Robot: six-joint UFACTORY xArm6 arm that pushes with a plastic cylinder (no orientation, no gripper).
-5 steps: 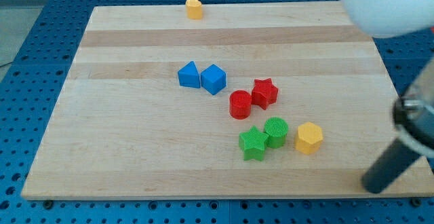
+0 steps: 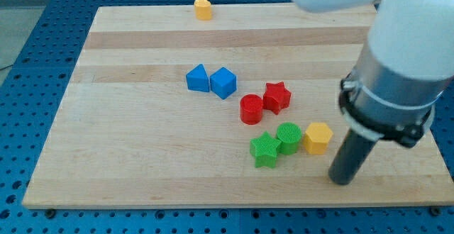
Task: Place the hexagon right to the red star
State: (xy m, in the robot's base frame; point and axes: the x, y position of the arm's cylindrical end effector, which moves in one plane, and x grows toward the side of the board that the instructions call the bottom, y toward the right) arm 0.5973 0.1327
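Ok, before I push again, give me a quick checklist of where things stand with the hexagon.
1. My tip visible on the board: ok.
2. Tip sits to the view's lower right of the yellow hexagon, apart from it: ok.
3. Hexagon right of the red star: not ok, it lies lower, beside the green cylinder.
4. Hexagon touching the green cylinder: cannot tell.
5. Spot right of the star free: ok.

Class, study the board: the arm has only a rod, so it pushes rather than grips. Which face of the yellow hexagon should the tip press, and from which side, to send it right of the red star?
Probably its lower face, from the view's bottom. The yellow hexagon lies below-right of the red star, beside the green cylinder; my tip sits below-right of it.
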